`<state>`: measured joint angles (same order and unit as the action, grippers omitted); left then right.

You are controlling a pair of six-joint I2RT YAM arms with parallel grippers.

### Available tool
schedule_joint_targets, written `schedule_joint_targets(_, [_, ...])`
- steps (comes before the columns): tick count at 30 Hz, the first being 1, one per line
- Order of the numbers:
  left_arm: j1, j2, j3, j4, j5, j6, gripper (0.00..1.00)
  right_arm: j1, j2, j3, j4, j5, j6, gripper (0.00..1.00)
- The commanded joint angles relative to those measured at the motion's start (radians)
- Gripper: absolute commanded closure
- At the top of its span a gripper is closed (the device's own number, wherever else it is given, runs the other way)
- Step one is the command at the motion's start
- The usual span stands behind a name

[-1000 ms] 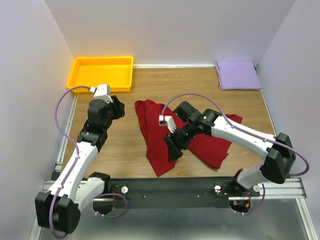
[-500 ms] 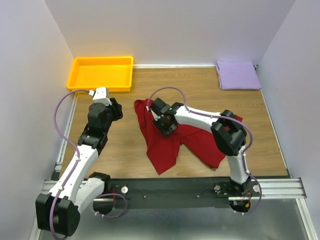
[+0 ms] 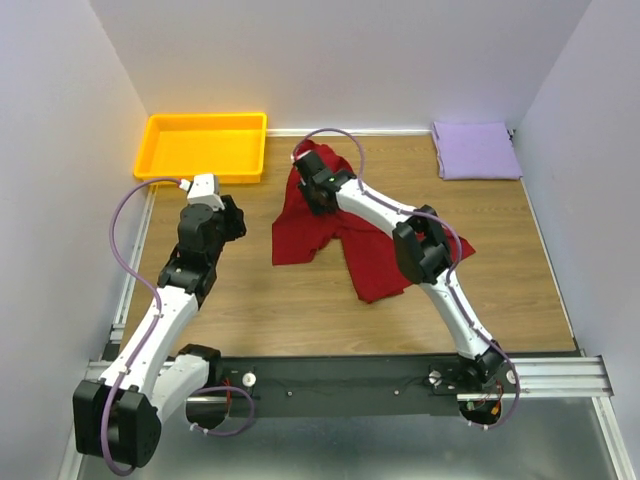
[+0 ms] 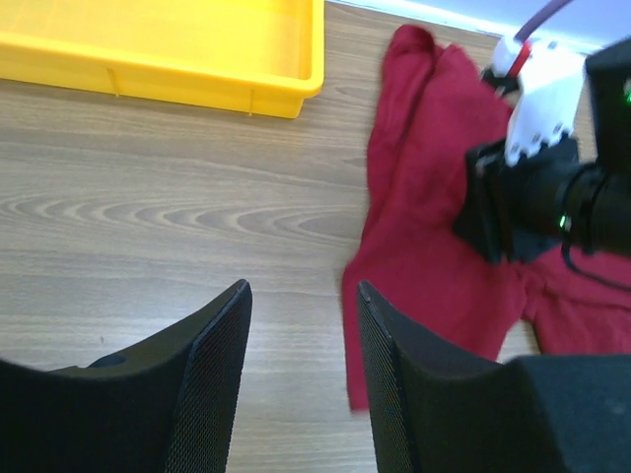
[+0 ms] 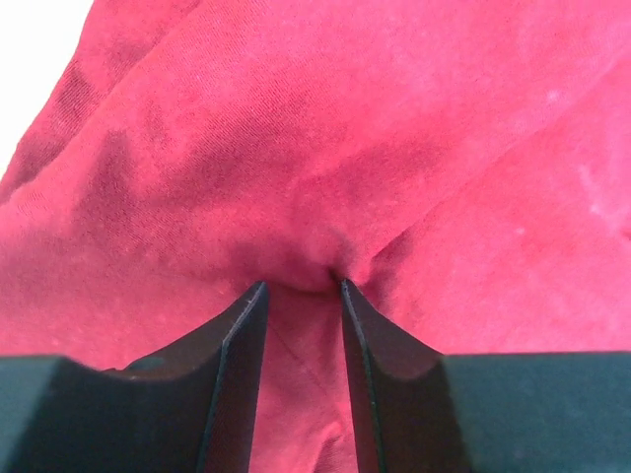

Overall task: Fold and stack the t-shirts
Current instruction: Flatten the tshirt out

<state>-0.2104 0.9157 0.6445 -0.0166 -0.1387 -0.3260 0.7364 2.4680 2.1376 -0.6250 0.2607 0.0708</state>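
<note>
The deep red t-shirt [image 3: 372, 255] lies crumpled mid-table, bunched toward the back. My right gripper [image 3: 312, 186] is opening over a fold of it near its far left part. In the right wrist view the red fabric [image 5: 345, 128] lies loose beneath the parted fingers of the right gripper [image 5: 301, 286]. My left gripper [image 3: 232, 218] is open and empty above bare wood, just left of the shirt. In the left wrist view the left gripper [image 4: 301, 288] points at the shirt's left edge [image 4: 414, 246]. The pale lavender t-shirt [image 3: 477, 150] lies folded at the back right corner.
A yellow-orange plastic tray [image 3: 203, 124] stands at the back left and also shows in the left wrist view [image 4: 197, 87]. White walls close in the table on three sides. The right arm stretches across the shirt from the front right.
My right gripper has moved from the front middle to the back, dragging the red shirt away from the front edge. The left arm has barely moved.
</note>
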Motion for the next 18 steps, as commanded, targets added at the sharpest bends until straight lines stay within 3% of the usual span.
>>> schedule_joint_targets(1, [0.005, 0.034, 0.014, 0.018, 0.02, 0.005, 0.44, -0.051, 0.045, 0.109, -0.012, 0.058, -0.002, 0.55])
schedule_joint_targets(6, [0.0, 0.112, 0.033, -0.061, 0.1, -0.018, 0.4, -0.066, -0.194, -0.003, -0.007, 0.057, 0.018, 0.43])
schedule_joint_targets(8, [-0.009, 0.167, 0.059, -0.108, 0.131, -0.022, 0.4, -0.068, -0.28, -0.085, -0.002, 0.066, 0.036, 0.33])
schedule_joint_targets(18, [-0.144, 0.478, 0.228, -0.313, 0.09, -0.034, 0.36, -0.124, -0.881, -0.808, 0.041, 0.231, 0.185, 0.09])
